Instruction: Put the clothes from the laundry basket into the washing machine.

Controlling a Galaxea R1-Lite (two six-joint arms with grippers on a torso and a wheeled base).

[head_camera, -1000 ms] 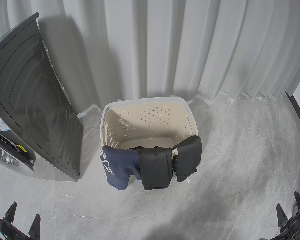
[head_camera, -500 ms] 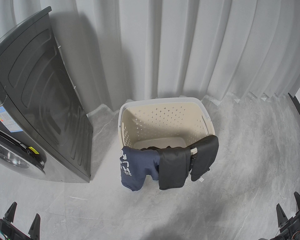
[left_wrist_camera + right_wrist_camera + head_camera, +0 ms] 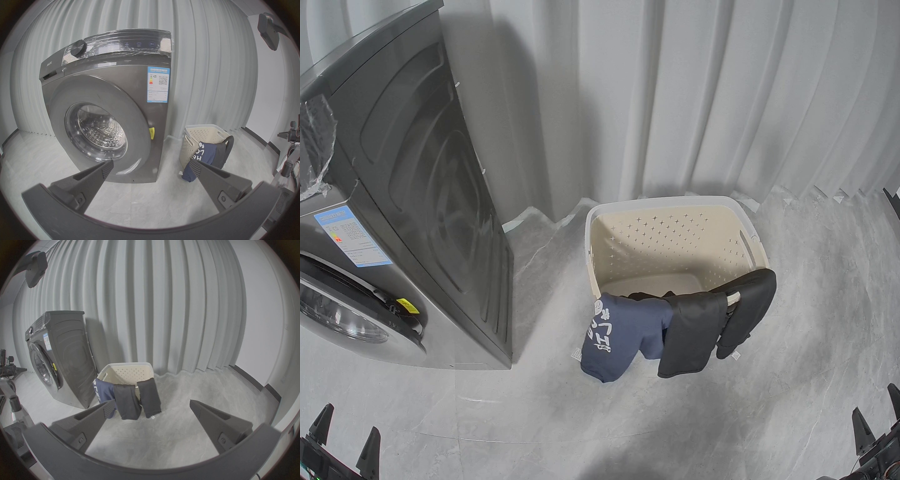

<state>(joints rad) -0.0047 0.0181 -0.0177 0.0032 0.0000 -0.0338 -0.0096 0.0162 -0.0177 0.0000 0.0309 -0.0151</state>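
A cream laundry basket [image 3: 675, 215] [image 3: 203, 131] [image 3: 125, 369] stands on the floor by the curtain. Over its near rim hang a navy shirt [image 3: 615, 334] [image 3: 203, 153] [image 3: 103, 391] and two black garments [image 3: 690, 331] [image 3: 750, 300] [image 3: 126, 401]. The dark grey washing machine [image 3: 419, 187] [image 3: 109, 103] [image 3: 62, 355] stands to the basket's left, its round door [image 3: 95, 131] facing front. My left gripper [image 3: 345, 434] [image 3: 150, 167] is open and empty at the lower left, well short of the machine. My right gripper [image 3: 878, 412] [image 3: 151, 407] is open and empty at the lower right, away from the basket.
A white pleated curtain [image 3: 675, 94] runs behind the machine and basket. Grey marble floor [image 3: 612, 425] lies open between me and both. A dark baseboard [image 3: 253, 380] lines the wall on the right.
The head camera has swung left: machine and basket sit further right in the picture, and more of the machine's front shows. Both grippers have moved sideways, open.
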